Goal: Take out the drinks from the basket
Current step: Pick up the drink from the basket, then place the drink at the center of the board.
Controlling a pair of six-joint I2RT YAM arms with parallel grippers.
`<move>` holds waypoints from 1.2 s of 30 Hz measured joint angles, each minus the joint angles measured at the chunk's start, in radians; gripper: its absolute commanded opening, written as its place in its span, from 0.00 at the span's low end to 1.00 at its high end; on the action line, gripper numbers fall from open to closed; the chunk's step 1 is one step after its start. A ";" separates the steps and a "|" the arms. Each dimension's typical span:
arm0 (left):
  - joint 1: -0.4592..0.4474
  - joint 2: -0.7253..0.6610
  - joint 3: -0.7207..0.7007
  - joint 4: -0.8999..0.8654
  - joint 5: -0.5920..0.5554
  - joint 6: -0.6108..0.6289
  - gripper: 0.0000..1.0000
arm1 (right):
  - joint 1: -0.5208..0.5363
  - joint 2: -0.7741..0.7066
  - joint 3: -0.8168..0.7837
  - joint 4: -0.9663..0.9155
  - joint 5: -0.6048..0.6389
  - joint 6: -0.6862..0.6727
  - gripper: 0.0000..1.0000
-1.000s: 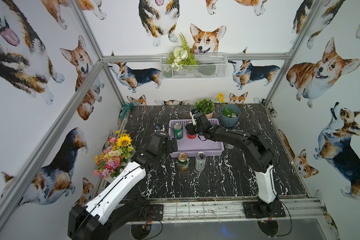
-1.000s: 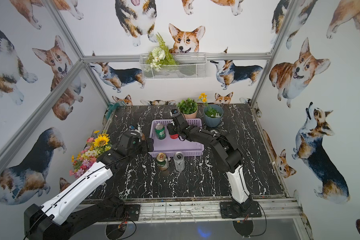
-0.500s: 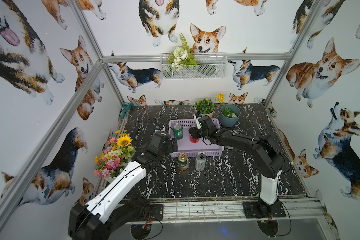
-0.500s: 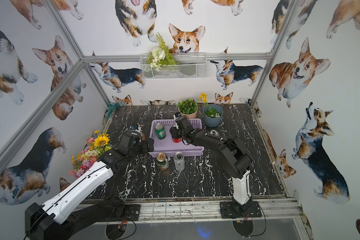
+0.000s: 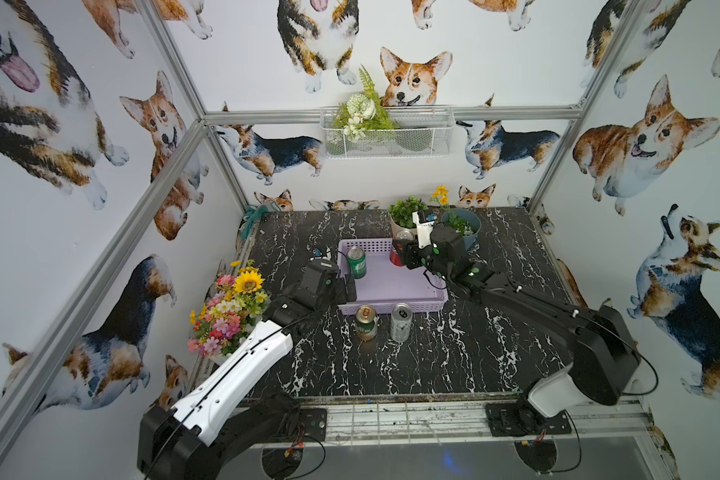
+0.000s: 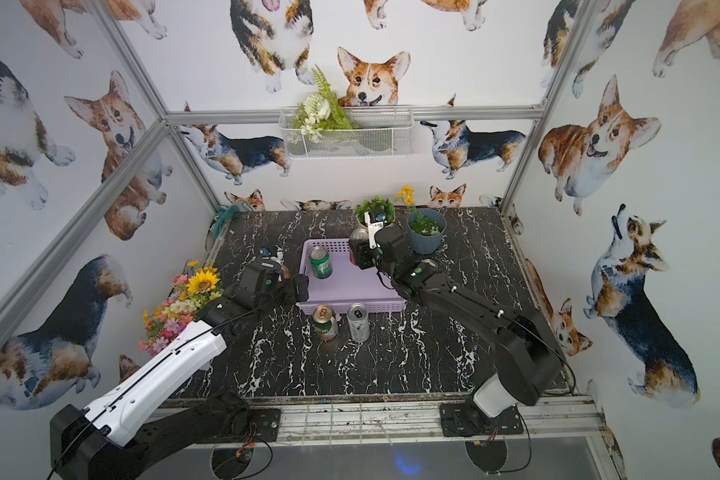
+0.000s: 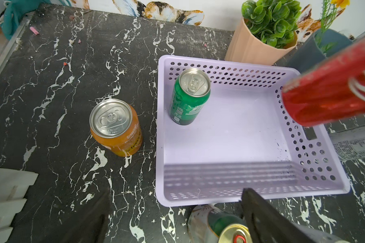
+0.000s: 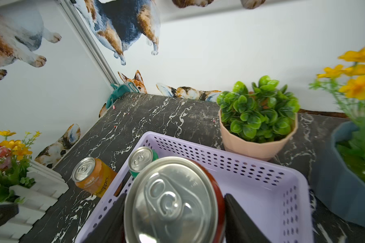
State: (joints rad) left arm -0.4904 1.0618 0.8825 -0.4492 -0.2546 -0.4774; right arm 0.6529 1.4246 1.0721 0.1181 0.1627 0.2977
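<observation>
On the left, the risk is a knock. The left jaws stand wide open and empty over the bench at the near left corner of the basket. The orange can stands on the bench just outside the basket's left wall. A reach from there for the green can has to cross that wall. We judge that a low jaw could catch the rim and shove the light basket, or tip the orange can.

On the right, the risk is a slip or a bump. The right jaws grip the red can by its sides, and it hangs tilted over the basket's far right corner, its base clear of the floor. A smooth can held aslant may slide in the grip. We think an outward swing could strike the peach pot or the blue pot, both just beyond that corner.

The green can stands upright in the basket's far left corner, well ahead of the left jaws and not between them. The red can sits squarely between the right jaws, one on either side. The green-and-gold can and a silver can stand on the bench just outside the near wall.
</observation>
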 measured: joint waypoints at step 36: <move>0.038 0.051 -0.002 0.048 0.076 0.011 1.00 | 0.191 -0.415 -0.686 0.080 0.139 0.148 1.00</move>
State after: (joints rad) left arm -0.4526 1.1133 0.8803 -0.4007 -0.1787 -0.4660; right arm 0.8440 1.0092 0.3866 0.1982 0.3019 0.4458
